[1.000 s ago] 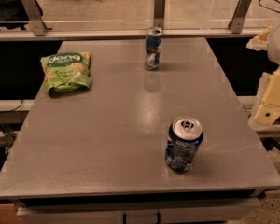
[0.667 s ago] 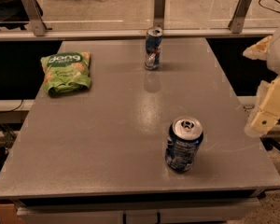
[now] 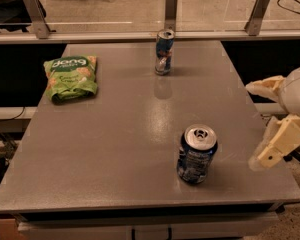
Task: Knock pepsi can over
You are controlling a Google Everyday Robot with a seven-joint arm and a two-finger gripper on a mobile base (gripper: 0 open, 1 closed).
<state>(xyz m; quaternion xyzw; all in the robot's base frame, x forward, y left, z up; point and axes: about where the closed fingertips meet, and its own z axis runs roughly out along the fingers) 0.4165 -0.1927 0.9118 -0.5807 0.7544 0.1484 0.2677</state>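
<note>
On the grey surface [image 3: 115, 149], lower right, the upright pepsi can [image 3: 196, 154] looks light and rigid; push near its rim. The claw [image 3: 255, 125] at the right edge is spread wide and empty.

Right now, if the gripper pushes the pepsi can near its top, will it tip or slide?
The pepsi can stands upright, taller than wide, so a high push probably tips it. The table looks smooth, so a low push may only slide it. The gripper hangs open right of it.

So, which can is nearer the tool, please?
The stout dark blue front can, beside the tool at right; the slim blue-and-silver can stands far back.
</note>
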